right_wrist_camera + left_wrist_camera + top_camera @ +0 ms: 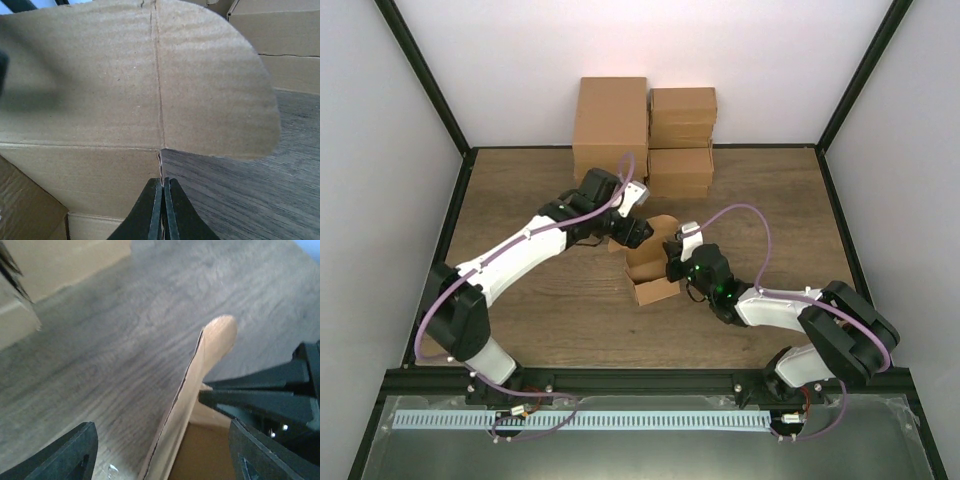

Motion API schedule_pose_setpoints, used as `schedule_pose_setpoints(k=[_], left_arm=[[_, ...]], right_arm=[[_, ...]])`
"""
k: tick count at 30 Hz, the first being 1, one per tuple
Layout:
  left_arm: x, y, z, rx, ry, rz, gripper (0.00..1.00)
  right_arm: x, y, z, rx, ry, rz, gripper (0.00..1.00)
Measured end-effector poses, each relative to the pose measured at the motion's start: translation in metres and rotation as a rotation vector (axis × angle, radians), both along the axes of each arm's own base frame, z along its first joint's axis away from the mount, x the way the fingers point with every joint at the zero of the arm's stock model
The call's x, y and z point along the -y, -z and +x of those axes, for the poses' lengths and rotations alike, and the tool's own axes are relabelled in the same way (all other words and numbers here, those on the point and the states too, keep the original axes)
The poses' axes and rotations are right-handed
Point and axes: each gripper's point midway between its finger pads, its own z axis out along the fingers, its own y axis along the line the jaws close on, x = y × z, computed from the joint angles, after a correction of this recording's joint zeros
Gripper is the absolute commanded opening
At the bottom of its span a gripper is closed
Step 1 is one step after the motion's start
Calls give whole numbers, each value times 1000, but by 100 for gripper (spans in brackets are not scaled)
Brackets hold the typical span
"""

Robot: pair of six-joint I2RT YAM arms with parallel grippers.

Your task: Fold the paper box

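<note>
Both arms bend inward; left tool [162, 437] gapes wide around the flap [210, 345], right tool [163, 190] is pinched on the box [655, 290].

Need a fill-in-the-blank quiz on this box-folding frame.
The right fingers are ___ (open/shut).
The left fingers, straddling the paper box flap, are ___ (open/shut).
That flap's tip is ___ (square/rounded).
On the table, the stacked boxes sit at the ___ (near/far) edge.
Missing: shut; open; rounded; far.
</note>
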Motion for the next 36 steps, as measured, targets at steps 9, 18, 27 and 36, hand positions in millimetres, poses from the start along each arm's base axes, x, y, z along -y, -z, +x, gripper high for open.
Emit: schedule_pose_setpoints(k=[9, 18, 27, 36], left_arm=[[11, 15, -15, -83, 104, -3, 44], [15, 31, -21, -137, 118, 18, 29], [26, 35, -33, -100, 133, 91, 10], [29, 36, -36, -59, 127, 157, 4]], right_arm=[[-1, 0, -1, 5, -13, -4, 1], [-1, 1, -2, 3, -14, -6, 1], [1, 2, -3, 4, -12, -6, 1], [3, 2, -2, 5, 1, -9, 1]])
